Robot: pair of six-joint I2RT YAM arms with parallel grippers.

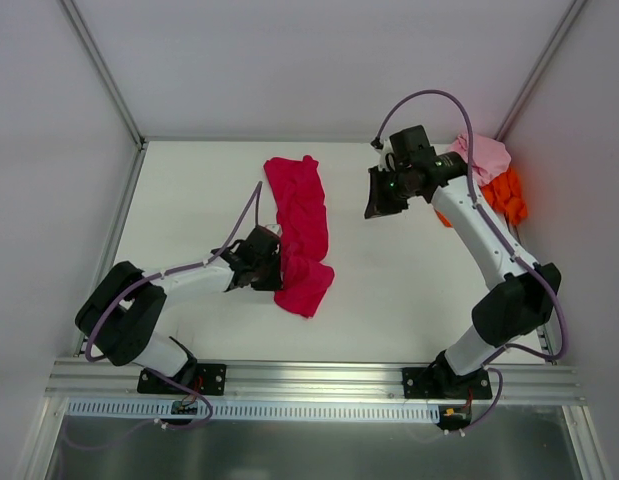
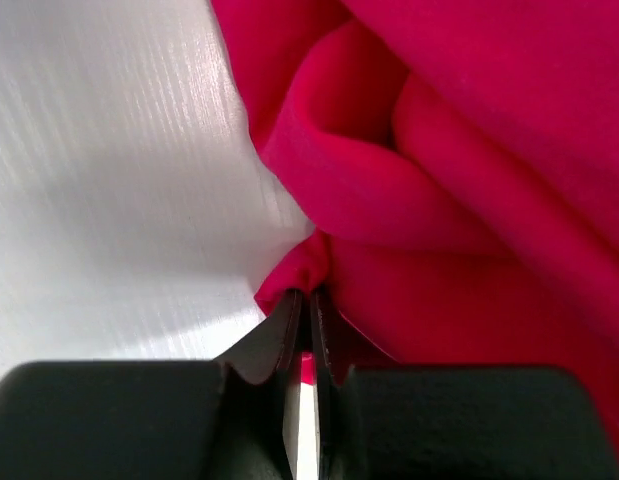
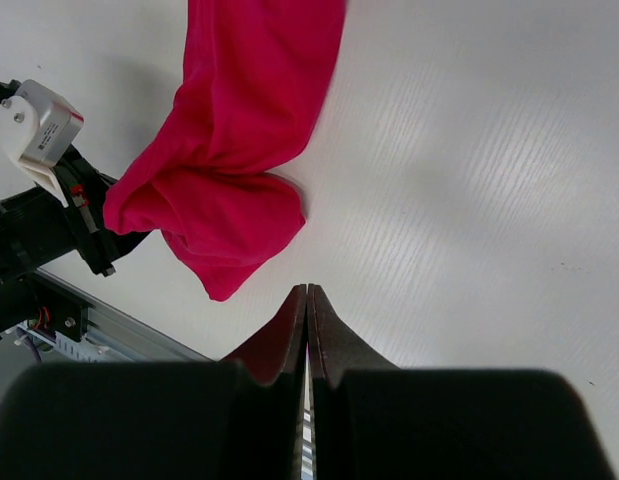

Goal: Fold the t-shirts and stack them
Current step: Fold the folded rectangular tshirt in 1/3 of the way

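The crimson-magenta t-shirt lies bunched in a long strip on the white table, from the far middle toward the near middle. My left gripper is shut on a fold at its left edge, seen close in the left wrist view with the cloth filling the right side. My right gripper is shut and empty, held above the table right of the shirt; its tips point toward the shirt's near end. The pale pink t-shirt and bright orange t-shirt lie crumpled at the far right.
White walls enclose the table on three sides. A metal rail runs along the near edge with both arm bases bolted to it. The left arm shows in the right wrist view.
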